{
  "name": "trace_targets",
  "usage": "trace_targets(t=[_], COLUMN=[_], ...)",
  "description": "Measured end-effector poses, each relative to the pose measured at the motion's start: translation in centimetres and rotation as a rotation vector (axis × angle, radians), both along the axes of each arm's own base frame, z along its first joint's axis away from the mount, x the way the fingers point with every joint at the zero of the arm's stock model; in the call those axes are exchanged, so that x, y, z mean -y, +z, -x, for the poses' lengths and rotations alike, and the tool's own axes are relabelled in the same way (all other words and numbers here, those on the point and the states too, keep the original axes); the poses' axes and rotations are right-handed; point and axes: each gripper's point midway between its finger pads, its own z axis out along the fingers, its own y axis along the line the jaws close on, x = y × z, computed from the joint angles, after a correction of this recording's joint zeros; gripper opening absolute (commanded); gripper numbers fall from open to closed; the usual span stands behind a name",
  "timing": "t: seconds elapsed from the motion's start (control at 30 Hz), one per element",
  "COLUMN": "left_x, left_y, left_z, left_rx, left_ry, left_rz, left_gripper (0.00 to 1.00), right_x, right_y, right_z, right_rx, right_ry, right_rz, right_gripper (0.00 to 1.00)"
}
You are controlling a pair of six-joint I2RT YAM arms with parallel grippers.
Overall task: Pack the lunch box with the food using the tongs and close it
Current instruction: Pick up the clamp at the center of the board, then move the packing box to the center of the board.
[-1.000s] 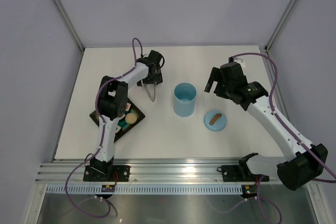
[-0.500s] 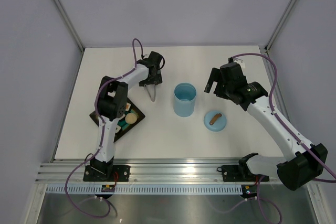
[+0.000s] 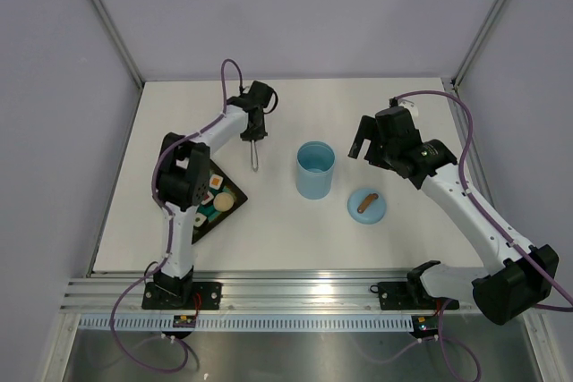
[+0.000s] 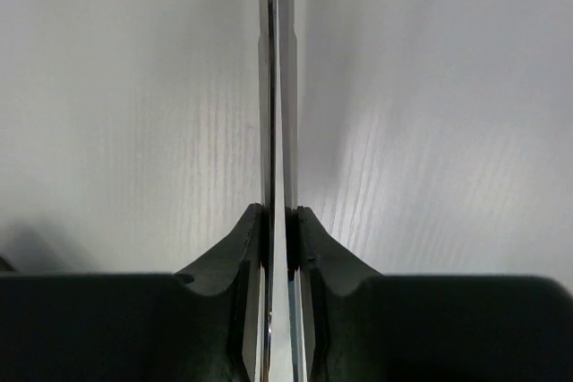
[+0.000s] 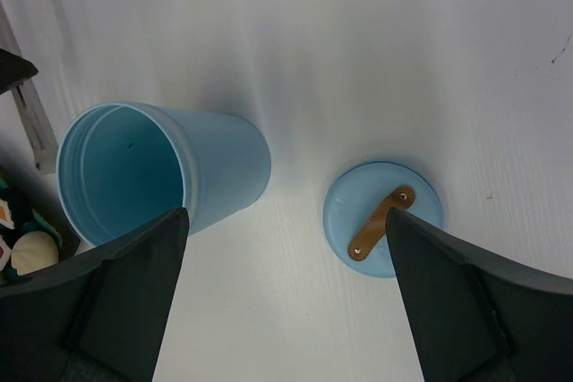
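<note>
— Pincers first: what have they got?

— My left pincer (image 4: 279, 221) is clamped on the tongs (image 4: 276, 87), squeezing their two arms almost flat together. I judge the grip sits near the tips so the joined end stays free. My right pincer (image 3: 365, 149) is spread wide and carries nothing. It hovers at the lunch box's 2 o'clock, probably parked there for the lid.

— Layout, biggest down?

— One worktop (image 3: 295, 239). One dark tray (image 3: 211, 224) at its 8 o'clock, partly under my left arm. One lunch box (image 3: 315, 170) stands upright and uncovered near the centre, so it can take food from above. Its single lid (image 3: 367, 205) lies flat at the box's 4 o'clock, handle up. One pair of tongs, at the box's 10 o'clock, points toward 6. I cannot tell whether it is clear of the worktop.

— And the food (image 3: 224, 201)?

— All of it sits on the tray, none in the box. I can make out about three pieces, and the arm hides the rest.
</note>
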Motion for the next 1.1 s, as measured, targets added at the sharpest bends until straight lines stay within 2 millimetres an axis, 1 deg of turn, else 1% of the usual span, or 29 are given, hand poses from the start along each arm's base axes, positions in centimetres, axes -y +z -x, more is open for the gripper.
trace_targets(t=[0.1,0.23,0.3,0.37,0.43,0.5,0.57,0.63,0.67,0.73,0.8,0.87,0.9,0.93,1.1], left_x=[-0.2,-0.7,-1.3,-2.0,-2.8,-3.4,-3.9,-4.4,-4.6,-5.0,-5.4,-5.7,-5.8,-5.9,-6.3], left_y=[3.5,9.0,10.8,11.9,12.3,12.3,12.2,12.1,12.0,12.0,12.2,12.4,12.5,12.6,12.8], left_z=[0.7,2.2,3.7,5.6,7.5,9.2,10.7,12.1,12.7,13.9,15.1,15.8,16.1,16.4,17.4], left_rx=[0.033,0.095,0.103,0.099,0.077,0.052,0.021,-0.003,-0.012,-0.027,-0.037,-0.039,-0.038,-0.036,-0.039], left_ry=[-0.021,-0.047,-0.057,-0.065,-0.071,-0.077,-0.082,-0.085,-0.087,-0.089,-0.09,-0.09,-0.09,-0.091,-0.092], left_rz=[0.015,0.041,0.046,0.045,0.039,0.036,0.032,0.028,0.028,0.028,0.028,0.029,0.031,0.034,0.037], left_gripper=[0.17,0.2,0.21,0.23,0.23,0.24,0.25,0.26,0.26,0.27,0.28,0.3,0.31,0.32,0.34], right_x=[0.1,0.6,1.0,1.2,1.2,1.1,1.0,0.9,0.9,0.6,0.1,-0.5,-0.8,-1.1,-2.3], right_y=[0.0,0.0,-0.1,-0.3,-0.8,-1.8,-3.3,-5.4,-6.5,-8.4,-9.8,-10.6,-10.9,-11.2,-12.0], right_z=[0.0,-0.1,-0.1,-0.2,-0.4,-0.7,-0.6,-0.2,0.2,0.8,1.3,1.3,1.2,1.0,0.4], right_rx=[0.002,0.008,0.007,0.001,-0.011,-0.029,-0.059,-0.109,-0.134,-0.183,-0.22,-0.244,-0.249,-0.252,-0.258], right_ry=[-0.001,-0.011,-0.017,-0.018,-0.018,-0.018,-0.013,-0.001,0.003,0.021,0.041,0.055,0.058,0.065,0.085], right_rz=[0.008,0.034,0.053,0.064,0.072,0.079,0.087,0.097,0.101,0.091,0.075,0.056,0.048,0.04,0.009], right_gripper=[0.99,0.99,0.99,0.99,0.99,1.0,0.99,0.97,0.93,0.88,0.83,0.78,0.73,0.71,0.7])
